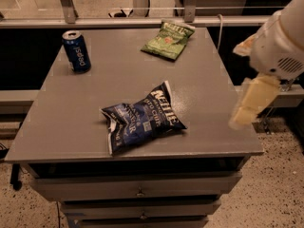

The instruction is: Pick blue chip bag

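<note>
**End effector off the counter's right edge, blue chip bag untouched**

The blue chip bag (pixel 142 120) lies flat and crumpled on the grey counter (pixel 85 108), near the front edge and roughly mid-width, its white lettering facing up. The end effector (pixel 243 114) hangs to the right of the bag, beyond the counter's right edge and well apart from it, at about the bag's level in the camera view. The end effector is open; it touches no item.

The arm (pixel 280 46) enters from the upper right corner, its white housing above and the pale end effector angled down and to the left.

A blue Pepsi can (pixel 76 51) stands upright at the rear left. A light green chip bag (pixel 168 41) lies at the rear centre.
</note>
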Controlling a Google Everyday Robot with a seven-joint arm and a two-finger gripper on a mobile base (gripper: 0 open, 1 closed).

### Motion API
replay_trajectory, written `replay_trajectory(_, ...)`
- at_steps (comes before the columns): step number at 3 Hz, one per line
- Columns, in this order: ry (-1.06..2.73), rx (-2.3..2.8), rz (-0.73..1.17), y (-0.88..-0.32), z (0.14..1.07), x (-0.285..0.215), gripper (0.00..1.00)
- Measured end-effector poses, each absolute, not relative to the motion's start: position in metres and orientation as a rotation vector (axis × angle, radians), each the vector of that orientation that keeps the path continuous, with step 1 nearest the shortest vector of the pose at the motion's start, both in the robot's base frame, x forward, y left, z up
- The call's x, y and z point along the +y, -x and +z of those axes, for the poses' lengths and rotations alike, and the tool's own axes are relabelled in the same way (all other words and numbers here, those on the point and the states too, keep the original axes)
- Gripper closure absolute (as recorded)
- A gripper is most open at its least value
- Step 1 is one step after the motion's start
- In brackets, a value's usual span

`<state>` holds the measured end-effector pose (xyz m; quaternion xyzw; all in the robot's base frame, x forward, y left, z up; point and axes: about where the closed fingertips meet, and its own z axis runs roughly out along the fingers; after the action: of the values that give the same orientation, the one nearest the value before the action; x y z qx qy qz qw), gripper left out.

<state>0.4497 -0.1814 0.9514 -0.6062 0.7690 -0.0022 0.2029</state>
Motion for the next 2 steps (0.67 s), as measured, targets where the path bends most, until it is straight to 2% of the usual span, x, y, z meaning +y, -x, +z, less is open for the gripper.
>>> replay_trajectory(2,1.619,1.979,0.335,-0.499,0.880,-0.091,0.00)
